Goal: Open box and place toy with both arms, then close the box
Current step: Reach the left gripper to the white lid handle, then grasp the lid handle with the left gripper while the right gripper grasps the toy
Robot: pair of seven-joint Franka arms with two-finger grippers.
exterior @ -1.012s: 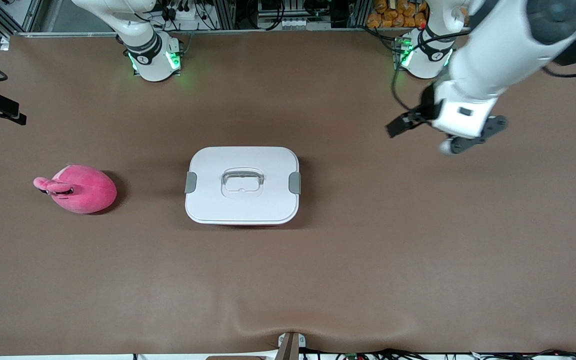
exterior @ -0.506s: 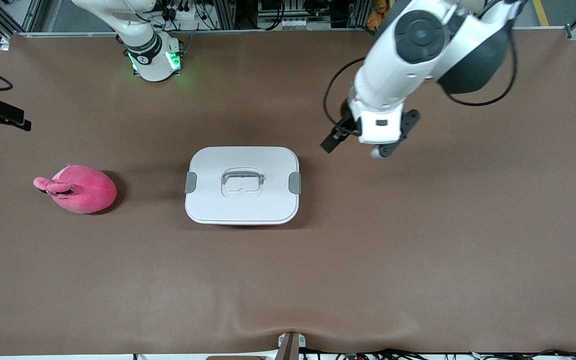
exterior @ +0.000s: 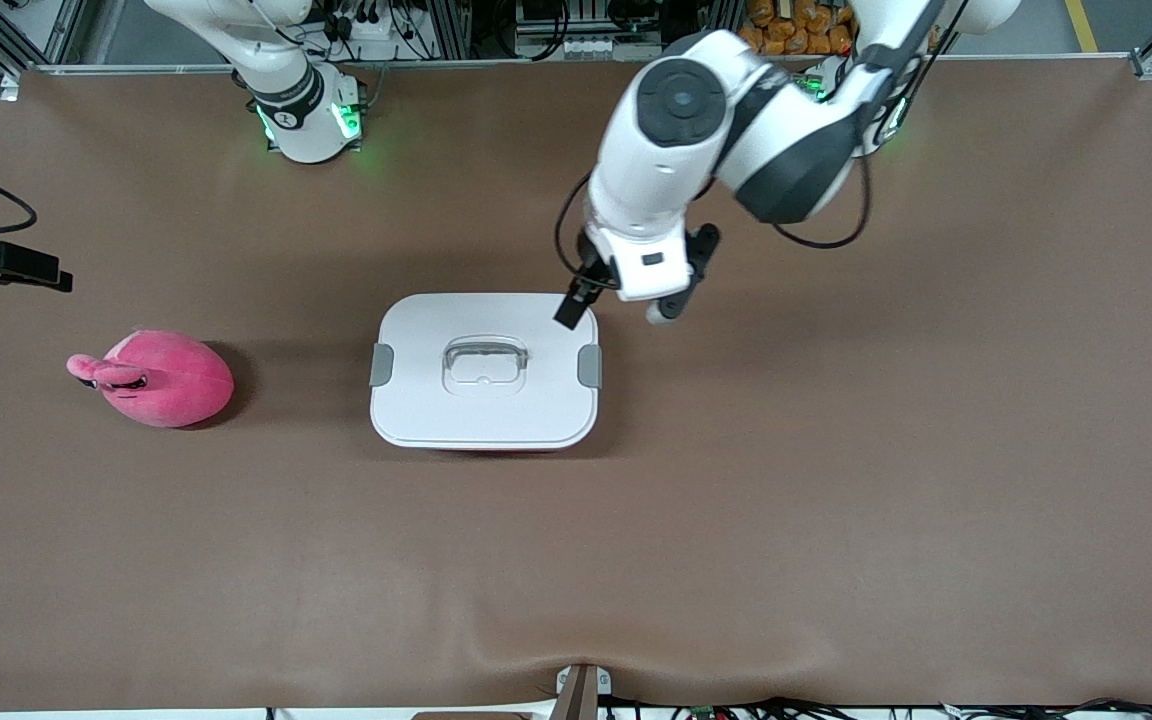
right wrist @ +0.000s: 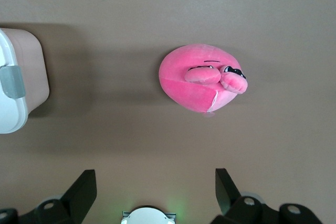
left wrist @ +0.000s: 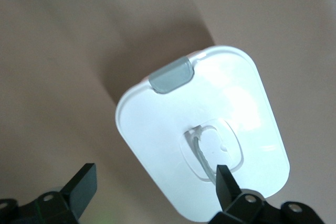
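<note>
Box lidded, clips latched. Left gripper spread wide, empty, over a lid corner: should centre on nearest grey clip. Right gripper spread wide, empty, above plush toy.

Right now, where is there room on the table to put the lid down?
Bare table stretches from the box toward the left arm's end, and nearer the camera. Another gap lies between box and toy. It's crowded where the left tool hovers over the box corner.

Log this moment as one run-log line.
stage: approach | left gripper: open, over box lid corner | right gripper: open, above toy | box: shut | toy: on table
</note>
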